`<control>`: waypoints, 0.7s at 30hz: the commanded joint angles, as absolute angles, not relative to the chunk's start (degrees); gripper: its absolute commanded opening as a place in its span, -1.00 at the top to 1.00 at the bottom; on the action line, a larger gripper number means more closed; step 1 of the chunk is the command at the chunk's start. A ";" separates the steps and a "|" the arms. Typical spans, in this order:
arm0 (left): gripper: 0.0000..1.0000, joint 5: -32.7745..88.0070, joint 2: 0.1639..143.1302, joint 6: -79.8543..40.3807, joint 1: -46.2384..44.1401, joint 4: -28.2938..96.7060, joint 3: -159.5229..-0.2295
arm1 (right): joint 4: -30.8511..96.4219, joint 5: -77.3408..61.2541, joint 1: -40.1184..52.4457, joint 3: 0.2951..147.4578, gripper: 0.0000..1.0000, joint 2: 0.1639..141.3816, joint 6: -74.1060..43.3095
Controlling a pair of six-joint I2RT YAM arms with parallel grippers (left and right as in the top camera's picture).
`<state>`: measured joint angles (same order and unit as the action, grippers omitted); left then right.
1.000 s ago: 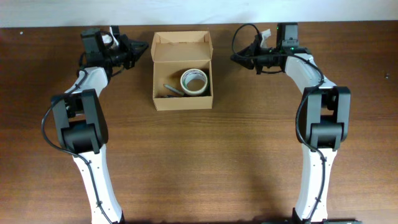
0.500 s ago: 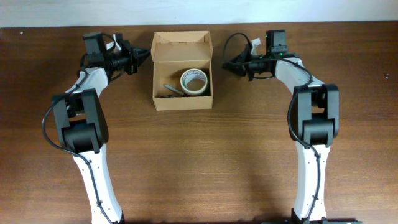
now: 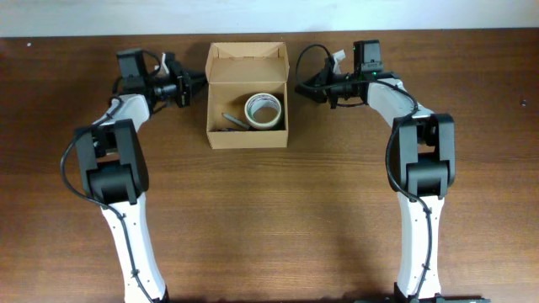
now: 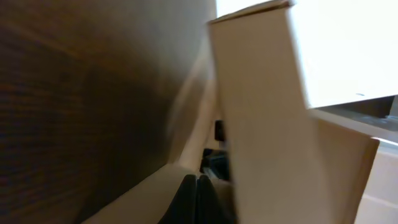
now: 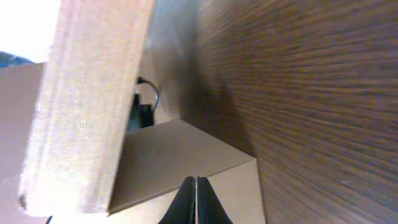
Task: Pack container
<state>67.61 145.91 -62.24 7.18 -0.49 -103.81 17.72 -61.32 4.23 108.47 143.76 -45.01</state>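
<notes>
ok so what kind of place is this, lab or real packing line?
Probably a lab test bench, not a production line: a wooden table against a white wall, left arm and right arm at it, one open cardboard container holding a tape roll.

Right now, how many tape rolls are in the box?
1. The tape roll lies in the right half of the open cardboard box, beside a dark pen-like item. Others could hide beneath.
</notes>
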 commanded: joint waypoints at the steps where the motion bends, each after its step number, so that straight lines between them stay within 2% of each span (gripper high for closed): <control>1: 0.96 69.25 147.24 -63.02 6.52 -1.02 -103.98 | 16.88 -65.06 4.56 108.53 0.92 144.73 -44.42; 21: 0.97 69.45 147.24 -63.86 6.55 -15.49 -104.03 | 6.11 -71.24 4.56 108.55 0.92 144.73 -44.45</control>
